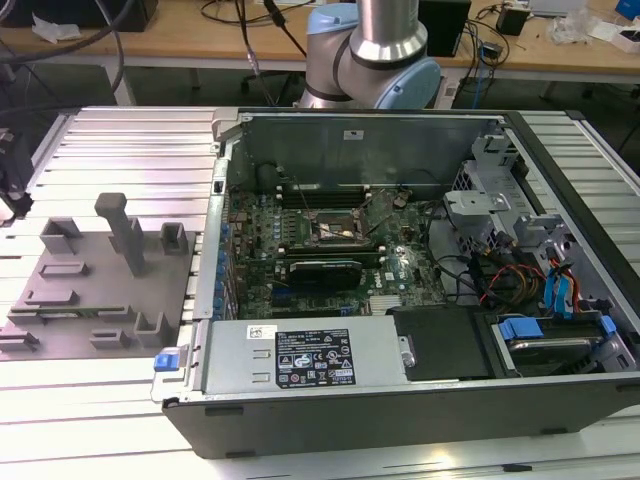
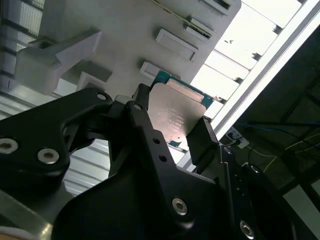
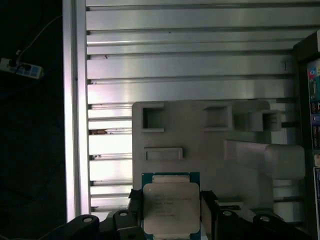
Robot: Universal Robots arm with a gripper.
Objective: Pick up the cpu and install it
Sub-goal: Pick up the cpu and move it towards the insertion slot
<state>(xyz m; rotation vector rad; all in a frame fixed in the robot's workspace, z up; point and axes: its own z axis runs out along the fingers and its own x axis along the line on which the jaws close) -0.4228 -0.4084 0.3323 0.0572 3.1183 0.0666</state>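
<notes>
The cpu [image 3: 171, 206], a flat square chip with a silvery top and a green edge, sits between my gripper's [image 3: 171, 212] two black fingers [image 3: 207, 209]. The second wrist view shows the same cpu [image 2: 176, 112] clamped on two opposite sides by my gripper [image 2: 174, 122]. It hangs above the left side of the grey fixture plate [image 3: 200, 150], clear of its blocks. In the exterior view a dark part of my gripper [image 1: 10, 175] shows at the far left, over the table beside the fixture plate [image 1: 100, 290]. The black socket frame [image 1: 335, 230] lies on the motherboard inside the open computer case.
The open computer case [image 1: 400, 420] fills the exterior view's right, with a power supply [image 1: 300, 355], cables and drive bays. Raised grey blocks and a tall post [image 1: 125, 230] stand on the fixture plate. The ribbed aluminium table [image 3: 190, 60] ends at an edge rail [image 3: 75, 100].
</notes>
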